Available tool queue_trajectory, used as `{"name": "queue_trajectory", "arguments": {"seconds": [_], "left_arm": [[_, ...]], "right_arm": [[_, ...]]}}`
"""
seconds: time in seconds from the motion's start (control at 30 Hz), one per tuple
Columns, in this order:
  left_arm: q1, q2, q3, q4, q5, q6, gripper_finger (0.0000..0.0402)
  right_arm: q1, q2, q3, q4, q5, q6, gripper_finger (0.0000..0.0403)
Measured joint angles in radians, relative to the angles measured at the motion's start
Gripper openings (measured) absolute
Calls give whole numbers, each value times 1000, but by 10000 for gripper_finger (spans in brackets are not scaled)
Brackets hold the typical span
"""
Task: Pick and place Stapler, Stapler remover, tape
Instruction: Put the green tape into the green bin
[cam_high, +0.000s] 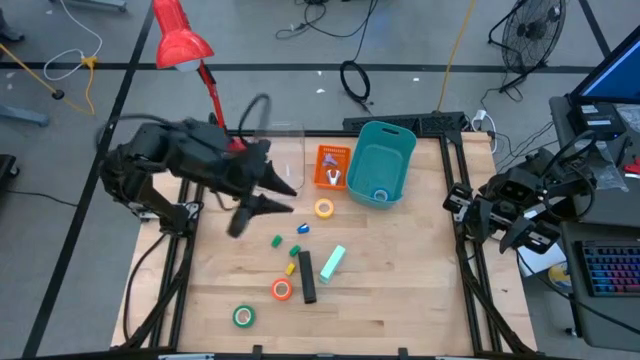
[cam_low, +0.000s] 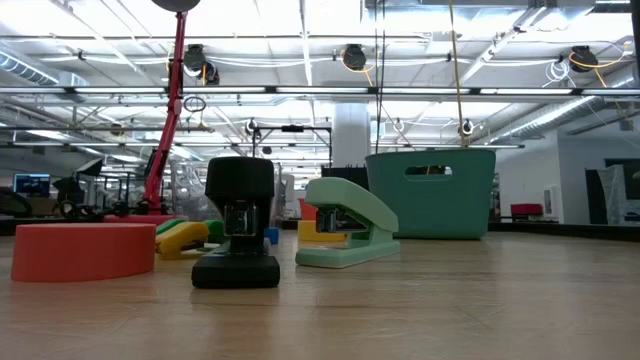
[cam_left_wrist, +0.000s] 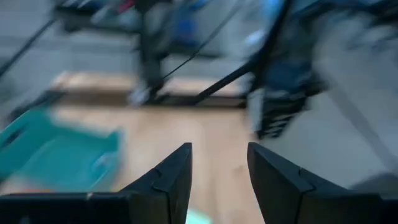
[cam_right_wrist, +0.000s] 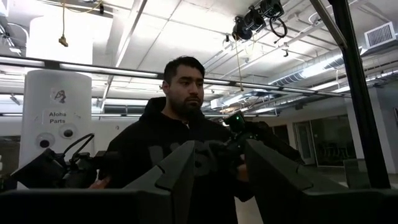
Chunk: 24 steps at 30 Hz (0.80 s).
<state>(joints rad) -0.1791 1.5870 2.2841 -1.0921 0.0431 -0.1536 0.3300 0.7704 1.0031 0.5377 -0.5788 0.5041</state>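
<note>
A black stapler (cam_high: 306, 277) and a mint-green stapler (cam_high: 332, 262) lie side by side on the wooden table; the low view shows them as the black stapler (cam_low: 237, 235) and the mint-green stapler (cam_low: 345, 225). The orange tray with the stapler removers (cam_high: 332, 166) lies beside the teal basket (cam_high: 385, 160). A yellow tape roll (cam_high: 324, 208), an orange one (cam_high: 282, 290) and a green one (cam_high: 243, 316) lie flat on the table. A blue roll (cam_high: 380, 196) lies inside the basket. My left gripper (cam_high: 293, 199) hangs open above the table, left of the yellow roll, holding nothing. My right gripper (cam_right_wrist: 221, 168) stands open beyond the table's right edge.
Small coloured blocks (cam_high: 276, 241) lie scattered between the yellow roll and the staplers. A red lamp (cam_high: 182, 40) leans over the far left corner. A person (cam_right_wrist: 180, 137) stands in the room beyond the right gripper. A bare stretch of table (cam_high: 400, 290) lies at the near right.
</note>
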Motion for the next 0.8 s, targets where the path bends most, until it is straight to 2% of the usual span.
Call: {"name": "queue_trajectory", "arguments": {"seconds": [0.23,0.33,0.53,0.8], "left_arm": [[2,-44,1,151,344,111,156],[2,-70,1,187,423,126,156],[1,-128,1,182,427,126,156],[0,-226,1,182,349,130,156]], "right_arm": [[0,3,0,-18,1,-3,134],[-1,4,0,-20,1,-4,134],[-1,4,0,-19,4,-4,134],[-1,4,0,-19,5,-4,134]]}}
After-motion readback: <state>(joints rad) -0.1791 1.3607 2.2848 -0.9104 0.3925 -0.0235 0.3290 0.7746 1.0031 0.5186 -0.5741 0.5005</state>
